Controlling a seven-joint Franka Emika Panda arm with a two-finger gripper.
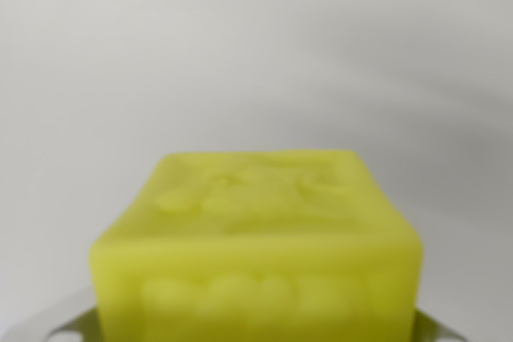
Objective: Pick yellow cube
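Nearest the lens, the yellow cube (256,254) fills the lower middle of the wrist view, with grey metal gripper (256,335) parts flanking it at both bottom corners. It looks caught between the jaws, though contact is hidden. Beyond lies plain pale surface (256,54); whether it is lifted is unclear.

Yellow cube (256,254): blurred, close to the lens, filling the lower centre of the wrist view; raised relief on its top and front faces.
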